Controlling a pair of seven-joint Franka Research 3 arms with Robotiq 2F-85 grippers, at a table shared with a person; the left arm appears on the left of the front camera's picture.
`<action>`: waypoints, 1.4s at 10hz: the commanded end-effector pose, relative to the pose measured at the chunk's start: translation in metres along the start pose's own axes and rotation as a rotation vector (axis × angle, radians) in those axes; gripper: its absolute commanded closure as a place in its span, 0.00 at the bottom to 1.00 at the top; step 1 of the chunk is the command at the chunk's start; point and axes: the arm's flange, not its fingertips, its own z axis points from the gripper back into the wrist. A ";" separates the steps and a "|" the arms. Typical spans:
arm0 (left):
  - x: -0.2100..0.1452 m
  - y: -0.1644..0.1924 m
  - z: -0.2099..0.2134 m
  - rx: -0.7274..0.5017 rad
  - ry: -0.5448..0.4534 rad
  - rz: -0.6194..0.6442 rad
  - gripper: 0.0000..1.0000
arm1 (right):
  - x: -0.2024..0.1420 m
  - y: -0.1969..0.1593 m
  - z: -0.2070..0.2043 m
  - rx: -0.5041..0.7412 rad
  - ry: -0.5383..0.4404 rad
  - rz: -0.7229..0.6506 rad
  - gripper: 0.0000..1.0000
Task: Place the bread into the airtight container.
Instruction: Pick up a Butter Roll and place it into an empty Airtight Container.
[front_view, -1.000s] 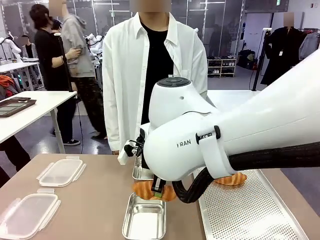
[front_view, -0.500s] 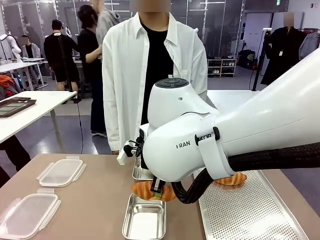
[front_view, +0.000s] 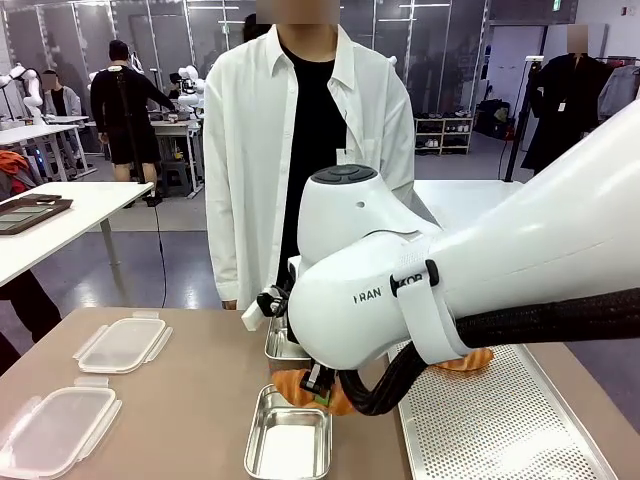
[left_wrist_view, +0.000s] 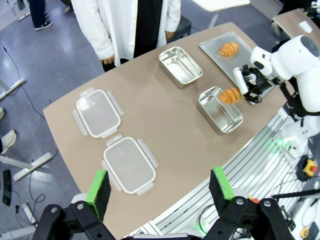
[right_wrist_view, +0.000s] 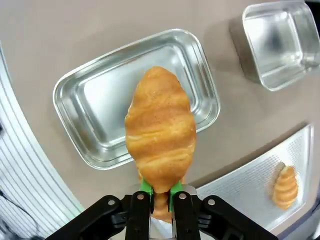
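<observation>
My right gripper (right_wrist_view: 160, 190) is shut around the middle of a golden croissant-shaped bread (right_wrist_view: 160, 130). It hangs over the near metal container (right_wrist_view: 100, 100). From the front, the bread (front_view: 290, 388) hovers just above that container's (front_view: 288, 445) far rim, under the big white right arm. In the left wrist view the right gripper (left_wrist_view: 245, 87) holds the bread (left_wrist_view: 231, 95) beside the same container (left_wrist_view: 220, 110). My left gripper (left_wrist_view: 159, 185) is open high above the table with nothing between its green pads.
A second metal container (front_view: 280, 345) stands farther back. Another bread (front_view: 462, 360) lies on the perforated tray (front_view: 500, 420) at the right. Two clear lids (front_view: 122, 343) (front_view: 55, 428) lie at the left. A person in a white shirt stands at the far edge.
My right arm has sunk a little, bringing the bread lower toward the near container. People in the background have walked.
</observation>
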 end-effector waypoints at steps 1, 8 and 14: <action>0.000 -0.001 0.002 -0.002 0.004 -0.015 0.00 | 0.008 0.020 -0.011 -0.014 -0.006 -0.283 0.85; 0.000 -0.001 0.002 -0.002 0.004 -0.015 0.00 | 0.029 0.050 -0.048 0.092 -0.047 -0.881 0.85; 0.000 -0.001 0.002 -0.002 0.004 -0.015 0.00 | 0.036 0.035 -0.069 0.072 -0.048 -0.918 0.45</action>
